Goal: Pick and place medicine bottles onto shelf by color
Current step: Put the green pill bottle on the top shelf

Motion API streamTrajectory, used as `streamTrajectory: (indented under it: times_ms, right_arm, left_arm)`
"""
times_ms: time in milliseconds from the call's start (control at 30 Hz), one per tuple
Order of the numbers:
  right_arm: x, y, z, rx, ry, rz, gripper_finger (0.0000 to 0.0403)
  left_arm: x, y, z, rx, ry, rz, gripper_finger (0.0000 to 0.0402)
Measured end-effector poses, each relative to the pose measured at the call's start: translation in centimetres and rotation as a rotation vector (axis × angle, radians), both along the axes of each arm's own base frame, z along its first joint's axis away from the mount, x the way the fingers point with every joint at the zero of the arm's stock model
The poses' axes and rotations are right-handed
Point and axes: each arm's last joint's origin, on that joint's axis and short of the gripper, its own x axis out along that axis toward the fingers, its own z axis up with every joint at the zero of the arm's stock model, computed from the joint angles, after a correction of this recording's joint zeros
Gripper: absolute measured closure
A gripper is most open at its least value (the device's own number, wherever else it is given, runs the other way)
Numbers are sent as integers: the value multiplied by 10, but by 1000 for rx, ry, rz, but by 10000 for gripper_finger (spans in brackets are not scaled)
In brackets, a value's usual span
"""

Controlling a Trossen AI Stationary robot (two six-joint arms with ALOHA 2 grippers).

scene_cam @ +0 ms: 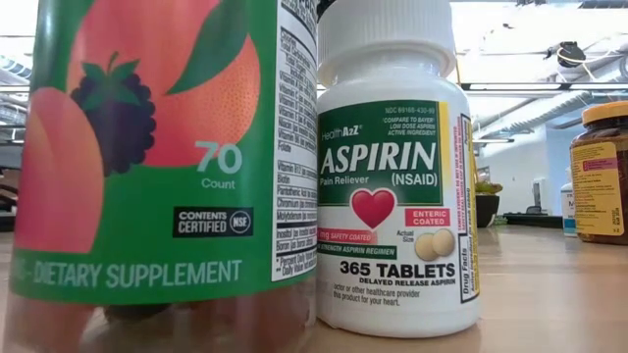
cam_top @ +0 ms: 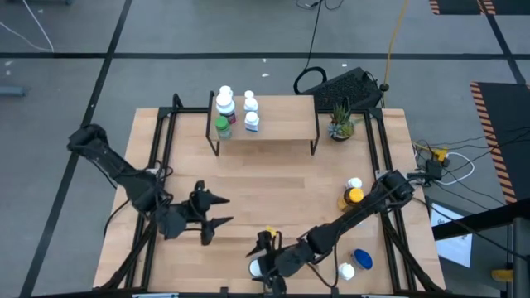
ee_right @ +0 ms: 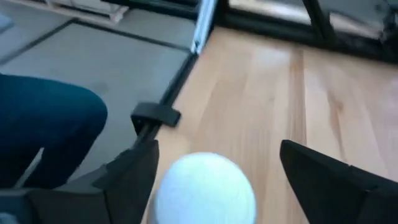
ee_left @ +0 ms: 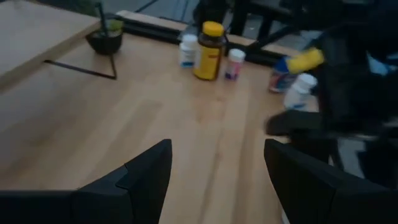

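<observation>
My right gripper is open at the table's near edge, above a white-capped bottle. Its fingers stand on either side of the white cap, and I cannot tell whether one touches it. My left gripper is open and empty over bare tabletop at the near left. The wooden shelf at the far side holds five white bottles and a green-capped one. The low view shows a green-labelled supplement bottle and a white aspirin bottle standing close by.
An amber bottle and a small white one stand at the right. A blue-capped bottle and a white one are at the near right. A potted plant stands beside the shelf. A person's blue-clad leg shows beyond the near edge.
</observation>
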Motion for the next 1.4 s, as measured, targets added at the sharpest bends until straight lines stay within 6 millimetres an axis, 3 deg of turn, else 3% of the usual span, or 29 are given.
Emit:
streamTrajectory:
  times_ms: [333, 667, 800, 1000, 1100, 1233, 1400]
  right_arm:
    - [-11, 12, 1, 119, 56, -98, 63]
    - [-13, 7, -7, 89, 135, -136, 67]
    - [-12, 4, -7, 69, 120, -150, 98]
    - [-8, 0, -7, 72, 125, -118, 182]
    - [-4, -6, -3, 69, 122, -92, 184]
    - [-6, -27, 20, -4, 127, -77, 184]
    - [-23, -83, 82, -89, 129, -134, 184]
  left_arm:
    - [-16, -18, 1, 21, -8, -72, 144]
    - [-18, -19, 2, 34, -20, -67, 144]
    - [-17, -18, 2, 58, -29, -49, 144]
    - [-15, -14, 3, 60, -33, -26, 144]
    - [-13, -13, 3, 59, -33, -16, 144]
    - [-13, -11, 3, 58, -35, -5, 144]
    - [-13, -11, 1, 80, -18, -6, 144]
